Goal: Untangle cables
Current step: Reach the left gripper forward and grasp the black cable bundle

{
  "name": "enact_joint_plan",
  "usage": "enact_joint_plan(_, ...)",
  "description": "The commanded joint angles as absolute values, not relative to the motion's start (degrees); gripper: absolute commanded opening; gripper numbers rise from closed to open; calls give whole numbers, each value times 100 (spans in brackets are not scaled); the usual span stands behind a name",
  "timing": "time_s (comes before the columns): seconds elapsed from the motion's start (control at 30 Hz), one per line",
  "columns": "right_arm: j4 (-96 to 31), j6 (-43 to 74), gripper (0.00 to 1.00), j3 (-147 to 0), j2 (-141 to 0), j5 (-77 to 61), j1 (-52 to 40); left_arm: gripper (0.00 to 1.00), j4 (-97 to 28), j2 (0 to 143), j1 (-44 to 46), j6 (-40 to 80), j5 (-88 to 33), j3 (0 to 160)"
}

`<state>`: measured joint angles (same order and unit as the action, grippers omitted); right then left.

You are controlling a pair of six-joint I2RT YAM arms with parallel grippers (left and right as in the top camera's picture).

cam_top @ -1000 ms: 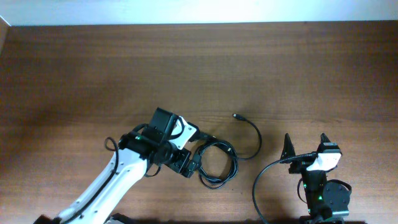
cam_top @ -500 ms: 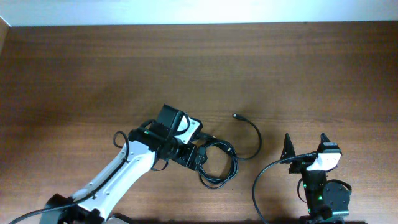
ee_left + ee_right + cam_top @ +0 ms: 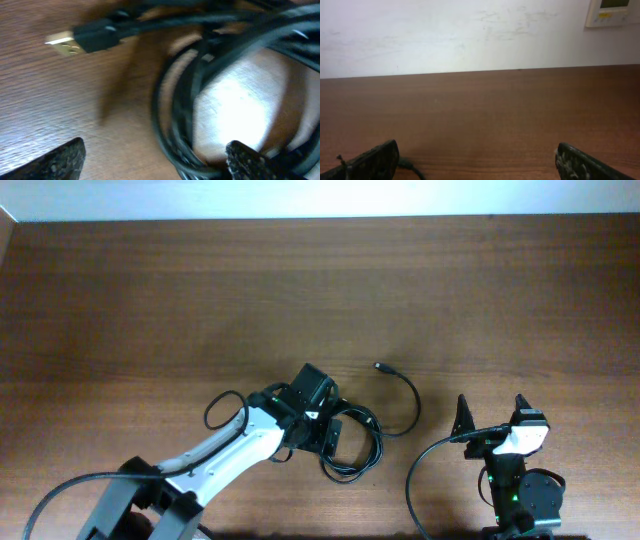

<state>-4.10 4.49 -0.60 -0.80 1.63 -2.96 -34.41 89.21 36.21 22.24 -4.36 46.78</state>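
The cables (image 3: 360,448) lie as a black coil on the wooden table just right of centre. One strand arcs right and ends in a plug (image 3: 381,366). My left gripper (image 3: 333,434) sits low over the coil's left side. In the left wrist view it (image 3: 155,156) is open, with several coil strands (image 3: 185,120) lying between the jaws, close to the right finger (image 3: 247,160). A gold-tipped plug (image 3: 65,44) lies beyond on the bare wood. My right gripper (image 3: 491,410) stands open to the right of the cables, and in its own view (image 3: 477,165) nothing sits between its fingers.
A thick black arm wire (image 3: 420,470) loops beside the right arm's base. Another arm wire (image 3: 222,408) bulges out from the left arm. Behind the table's far edge stands a white wall (image 3: 470,35) with a small white device (image 3: 612,12).
My left arm has swung to the right and come down over the left side of the coil. The right arm and the cables have stayed put.
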Motion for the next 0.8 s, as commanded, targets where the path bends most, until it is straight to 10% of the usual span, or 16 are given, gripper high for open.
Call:
enact_joint_plan(0.0, -456, 471, 99, -32, -21, 196, -250, 84, -3299, 9170, 3638, 2755, 5, 4783)
enact_joint_plan(0.4, -456, 471, 99, -32, -21, 196, -250, 74, -3059, 9741, 3638, 2783, -21, 4783)
enact_joint_plan(0.6, -456, 471, 99, -32, -21, 196, -250, 14, -3048, 9745, 3671, 2783, -21, 4783)
enact_joint_plan(0.77, -456, 471, 99, -32, -21, 196, -250, 0, -3046, 9745, 3675, 2783, -21, 4783)
